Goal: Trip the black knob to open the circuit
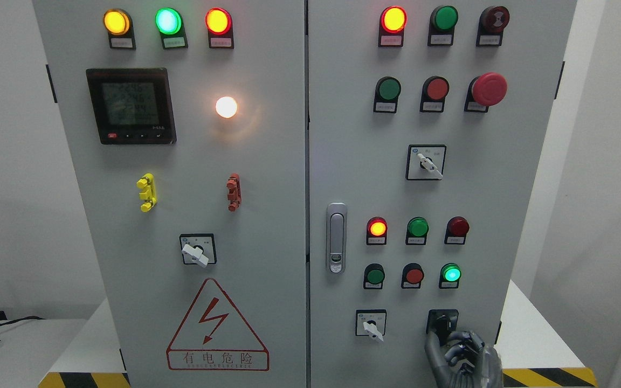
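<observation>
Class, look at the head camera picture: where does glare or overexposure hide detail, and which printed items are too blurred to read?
Head view: the white lamp blows out and throws a halo on the cabinet door; the meter screen digits are washed out; the small labels under the lamps are illegible; the right hand at the black knob is dim.

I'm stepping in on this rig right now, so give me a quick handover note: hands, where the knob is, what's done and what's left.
Right hand: up at the lower right of the cabinet's right door, fingers curled around the black knob; whether the grip is firm cannot be told from this view.
Left hand: not in view.
Black knob: bottom row of the right door, right of the white selector switch, below the lit green lamp.
Done: the hand has reached the knob.
Left: turn the knob to trip the circuit, then let go. Its position is partly hidden by the fingers, so nothing shows it has tripped.
</observation>
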Motion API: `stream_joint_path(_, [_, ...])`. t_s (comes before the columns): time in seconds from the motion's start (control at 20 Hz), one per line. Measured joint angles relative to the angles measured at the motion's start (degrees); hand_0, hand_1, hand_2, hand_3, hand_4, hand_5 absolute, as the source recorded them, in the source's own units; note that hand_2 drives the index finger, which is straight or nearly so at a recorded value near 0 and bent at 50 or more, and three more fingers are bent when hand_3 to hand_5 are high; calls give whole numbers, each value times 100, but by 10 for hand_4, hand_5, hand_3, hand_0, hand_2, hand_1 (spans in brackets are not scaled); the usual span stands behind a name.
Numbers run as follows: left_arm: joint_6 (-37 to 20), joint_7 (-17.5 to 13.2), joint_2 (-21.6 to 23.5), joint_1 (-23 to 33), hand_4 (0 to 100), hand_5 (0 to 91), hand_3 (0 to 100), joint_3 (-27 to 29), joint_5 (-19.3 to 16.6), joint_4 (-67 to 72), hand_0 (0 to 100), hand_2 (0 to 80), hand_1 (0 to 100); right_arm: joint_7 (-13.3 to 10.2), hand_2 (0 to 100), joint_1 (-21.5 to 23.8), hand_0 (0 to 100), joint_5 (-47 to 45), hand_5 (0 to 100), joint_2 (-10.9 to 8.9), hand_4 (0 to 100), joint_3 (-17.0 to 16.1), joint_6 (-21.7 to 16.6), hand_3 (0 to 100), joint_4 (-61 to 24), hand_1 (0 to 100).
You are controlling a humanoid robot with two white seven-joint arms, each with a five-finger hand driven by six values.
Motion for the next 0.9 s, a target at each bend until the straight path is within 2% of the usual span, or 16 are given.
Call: stream_joint_path(0.9, [0,0,3,0,0,0,0,0,0,0,120,0,389,-11,544,-1,313,116,967,0,827,-159,5,810,11,710])
